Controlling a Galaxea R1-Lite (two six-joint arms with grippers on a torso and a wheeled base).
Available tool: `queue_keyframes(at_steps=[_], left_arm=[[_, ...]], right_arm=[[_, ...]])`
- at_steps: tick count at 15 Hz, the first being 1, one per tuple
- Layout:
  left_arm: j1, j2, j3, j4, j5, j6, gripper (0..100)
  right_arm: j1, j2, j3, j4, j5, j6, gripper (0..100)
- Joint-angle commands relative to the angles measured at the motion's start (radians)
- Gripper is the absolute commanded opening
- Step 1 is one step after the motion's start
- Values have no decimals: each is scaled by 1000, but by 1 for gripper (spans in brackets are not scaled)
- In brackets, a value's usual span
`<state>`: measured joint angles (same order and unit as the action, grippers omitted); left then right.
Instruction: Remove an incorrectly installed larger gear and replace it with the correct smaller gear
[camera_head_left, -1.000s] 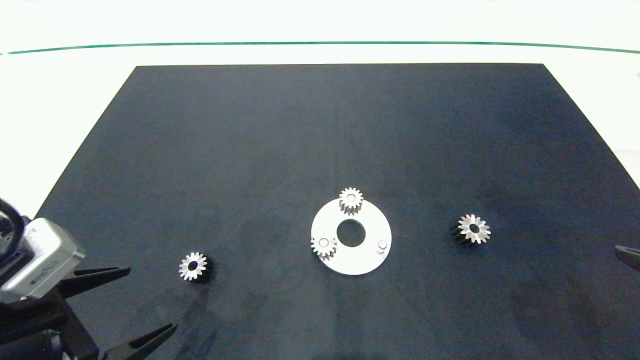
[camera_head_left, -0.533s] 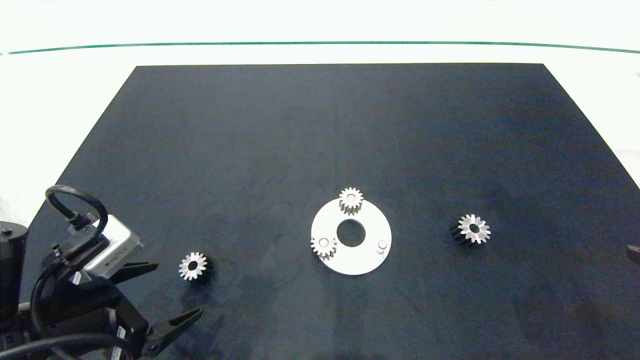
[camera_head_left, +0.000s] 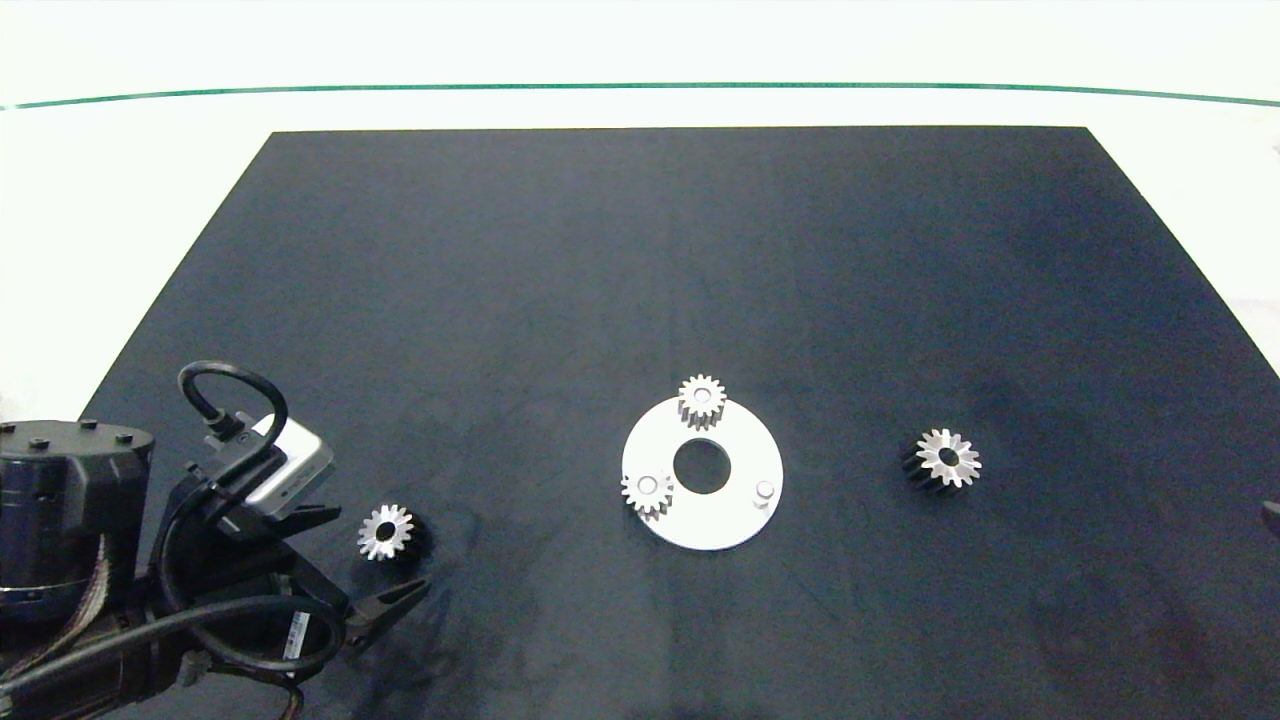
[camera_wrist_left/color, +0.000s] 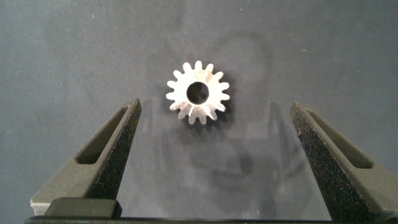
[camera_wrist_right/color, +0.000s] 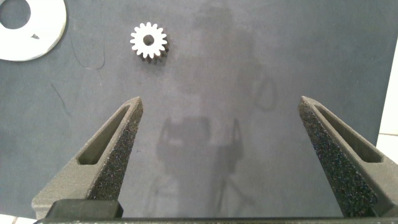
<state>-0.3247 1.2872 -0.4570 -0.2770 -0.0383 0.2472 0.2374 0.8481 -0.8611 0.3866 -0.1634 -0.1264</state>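
- My left tool (camera_head_left: 350, 560): low over the black mat (camera_head_left: 640, 250) at its near left corner, spread wide, with nothing in its grip. In the left wrist view the same tool (camera_wrist_left/color: 214, 155) shows both fingers (camera_wrist_left/color: 112, 149) standing well apart.
- Small gear (camera_head_left: 386, 531): lying flat on the mat just ahead of my left tool, in line with the gap between the two fingertips and touching neither. It has short blunt teeth and a round centre hole. The left wrist view shows it (camera_wrist_left/color: 198, 92) just beyond the tips.
- White disc (camera_head_left: 735, 520): flat on the mat, well off to the right of my left tool, with a round hole in the middle.
- Two fitted gears: one (camera_head_left: 701, 399) at the far rim of the disc, one (camera_head_left: 647, 492) at its left rim, each on a peg.
- Bare peg (camera_head_left: 764, 489): at the right side of the disc, carrying nothing.
- Large gear (camera_head_left: 947, 458): pointed teeth, lying loose on the mat to the right of the disc, well clear of it and between the disc and my right tool.
- My right tool (camera_wrist_right/color: 230, 155): parked at the right edge of the bench, spread wide, holding nothing; the large gear (camera_wrist_right/color: 148, 41) lies well ahead of it, with the edge of the disc (camera_wrist_right/color: 43, 43) beyond.
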Motion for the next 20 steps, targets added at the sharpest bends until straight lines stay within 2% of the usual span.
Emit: queue_keyframes(at_steps=[1, 4, 10, 20], left_arm=[[1, 61, 15, -70, 3, 1, 100], [18, 98, 28, -139, 14, 3, 100], [22, 112, 34, -156, 14, 15, 99], [24, 146, 43, -200, 14, 15, 78]], right_arm=[[0, 2, 10, 2, 1, 1, 100], [-1, 2, 14, 2, 5, 1, 100], [-1, -1, 14, 2, 7, 2, 100], [-1, -3, 14, 2, 7, 7, 100]])
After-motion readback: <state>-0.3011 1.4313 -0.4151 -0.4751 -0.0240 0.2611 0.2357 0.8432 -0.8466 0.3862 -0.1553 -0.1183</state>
